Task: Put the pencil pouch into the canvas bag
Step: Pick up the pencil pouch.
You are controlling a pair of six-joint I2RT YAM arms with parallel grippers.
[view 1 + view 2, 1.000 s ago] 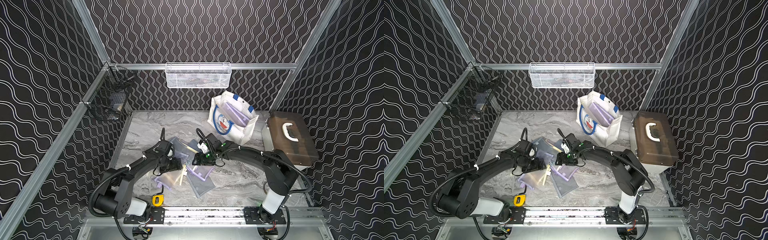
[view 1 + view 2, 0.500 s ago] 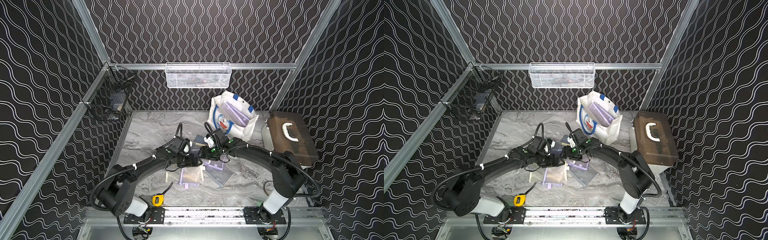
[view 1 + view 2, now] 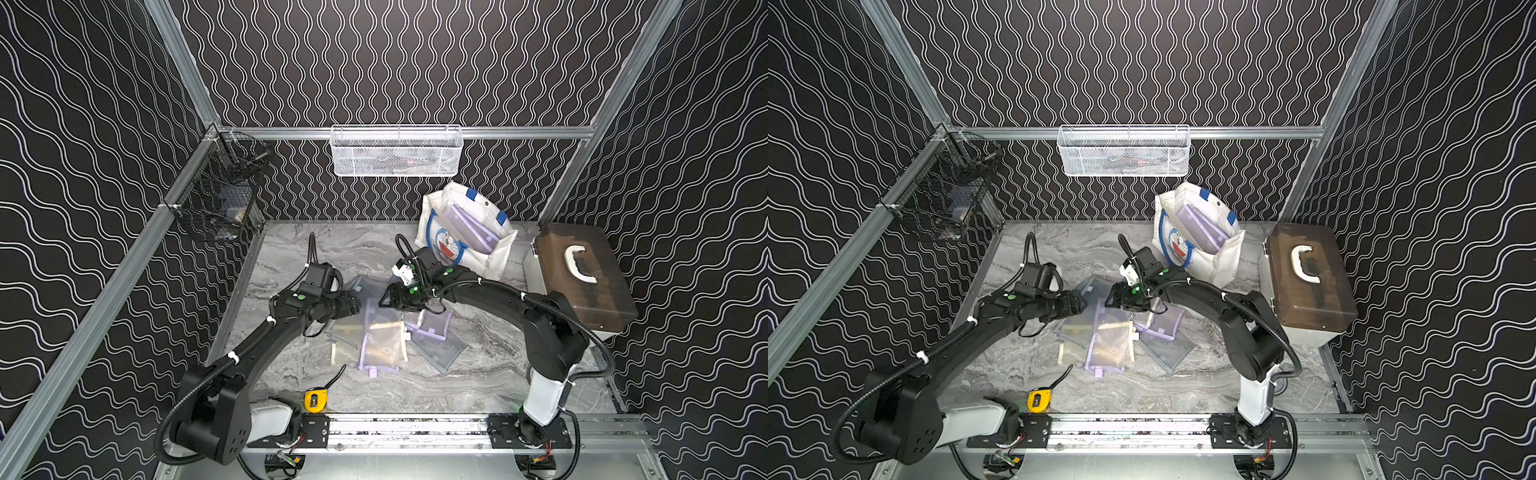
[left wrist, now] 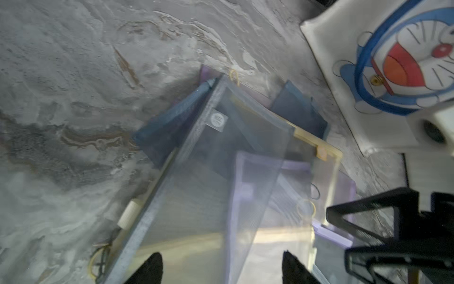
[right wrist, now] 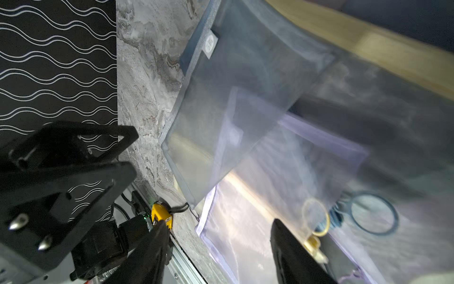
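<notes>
The left gripper (image 3: 356, 306) hangs with jaws spread, gripping nothing, at the left edge of the heap (image 3: 382, 345) of pouches on the table (image 3: 291, 249). The grey mesh pouch (image 3: 368, 287) tops it, between both arms. The right gripper (image 3: 384, 298) is likewise spread and empty. Back right stands the bag (image 3: 496, 257), a purple pouch (image 3: 469, 226) inside, then the case (image 3: 582, 286).

The left arm (image 3: 257, 345) and right arm (image 3: 498, 295) both stretch in from the front edge of the worktop (image 3: 291, 374) toward its middle, elbows bent, wrists low and almost level. The left gripper (image 3: 358, 306) and right gripper (image 3: 385, 298) face each other, near but not touching. The left fingertips (image 4: 152, 268) stand wide apart, and so do the right fingertips (image 5: 285, 241).
</notes>
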